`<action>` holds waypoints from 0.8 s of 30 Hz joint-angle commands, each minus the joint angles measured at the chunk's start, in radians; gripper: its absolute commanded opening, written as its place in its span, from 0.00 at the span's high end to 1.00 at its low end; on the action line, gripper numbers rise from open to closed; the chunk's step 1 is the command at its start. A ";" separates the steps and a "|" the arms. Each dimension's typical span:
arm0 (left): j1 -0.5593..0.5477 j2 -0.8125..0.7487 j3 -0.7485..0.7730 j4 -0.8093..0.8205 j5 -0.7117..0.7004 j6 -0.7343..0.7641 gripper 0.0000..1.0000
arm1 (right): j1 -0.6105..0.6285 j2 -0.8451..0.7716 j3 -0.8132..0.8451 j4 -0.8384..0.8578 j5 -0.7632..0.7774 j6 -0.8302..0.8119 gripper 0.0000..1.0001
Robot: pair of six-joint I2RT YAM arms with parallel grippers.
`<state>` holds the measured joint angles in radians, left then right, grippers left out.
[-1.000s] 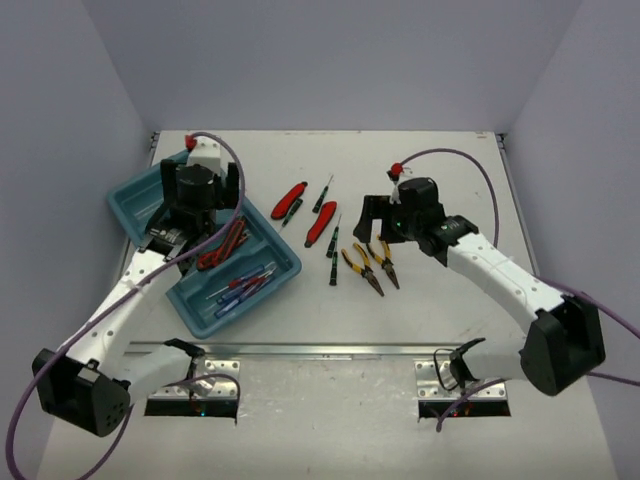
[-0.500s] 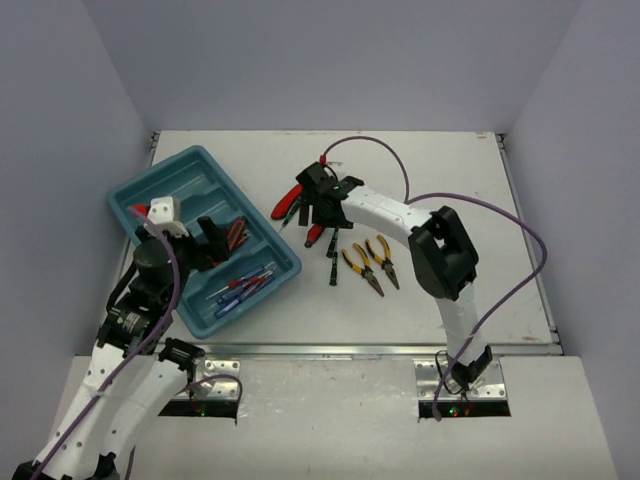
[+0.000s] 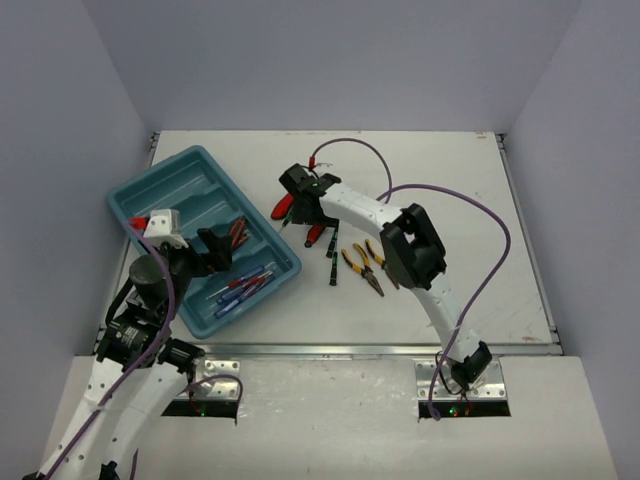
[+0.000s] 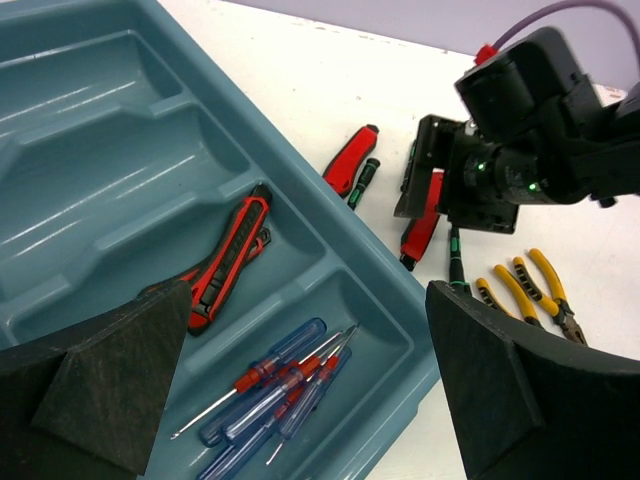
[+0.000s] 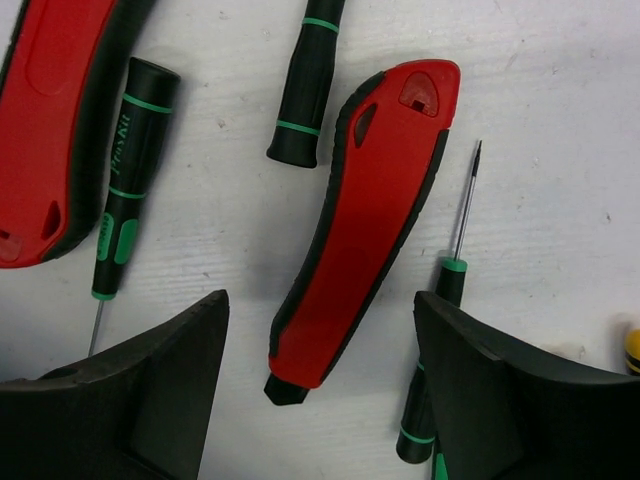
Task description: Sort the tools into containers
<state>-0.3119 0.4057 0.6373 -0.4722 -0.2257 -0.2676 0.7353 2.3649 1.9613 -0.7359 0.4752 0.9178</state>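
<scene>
The teal tray lies at the left; in the left wrist view one compartment holds red cutters and the nearest holds several blue-handled screwdrivers. My left gripper is open and empty above the tray's near end. My right gripper is open just above a red cutter that lies on the table between its fingers. A second red cutter and thin black-green screwdrivers lie beside it. Yellow pliers lie to the right.
More black-green screwdrivers lie below the right gripper on the white table. The right arm arches over the pliers. Purple walls close the table on three sides.
My right gripper has swung left from beside the pliers to above the red cutters. My left gripper has drawn back from over the tray's middle toward its near end.
</scene>
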 commanded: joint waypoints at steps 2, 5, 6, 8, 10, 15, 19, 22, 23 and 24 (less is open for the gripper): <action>-0.019 -0.013 -0.004 0.060 0.026 -0.007 0.00 | 0.003 0.060 0.054 -0.007 0.046 0.050 0.29; -0.027 -0.011 -0.004 0.061 0.027 -0.008 0.00 | -0.004 0.079 0.063 -0.001 0.045 0.069 0.35; -0.029 -0.013 -0.005 0.063 0.026 -0.009 0.00 | -0.007 0.082 0.056 0.007 0.036 0.075 0.37; -0.030 -0.012 -0.005 0.061 0.029 -0.009 0.00 | -0.013 0.083 0.047 0.024 0.022 0.079 0.43; -0.032 -0.007 -0.005 0.063 0.032 -0.009 0.00 | -0.016 0.084 0.037 0.037 0.012 0.075 0.56; -0.032 0.010 -0.003 0.063 0.044 -0.006 0.00 | -0.017 0.023 -0.021 0.043 0.058 0.102 0.70; -0.032 0.018 0.000 0.067 0.057 -0.002 0.00 | -0.016 -0.076 -0.096 0.075 0.075 0.100 0.72; -0.032 0.038 0.019 0.063 0.063 -0.005 0.00 | -0.016 -0.177 -0.164 0.125 0.079 0.059 0.77; -0.032 0.044 0.025 0.064 0.071 -0.017 0.00 | -0.016 -0.222 -0.196 0.153 0.072 0.042 0.79; -0.032 0.050 0.030 0.070 0.085 -0.036 0.00 | -0.016 -0.266 -0.233 0.188 0.062 0.024 0.81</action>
<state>-0.3344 0.4301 0.6338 -0.4522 -0.1799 -0.2688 0.7223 2.3040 1.7993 -0.6578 0.4939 0.9823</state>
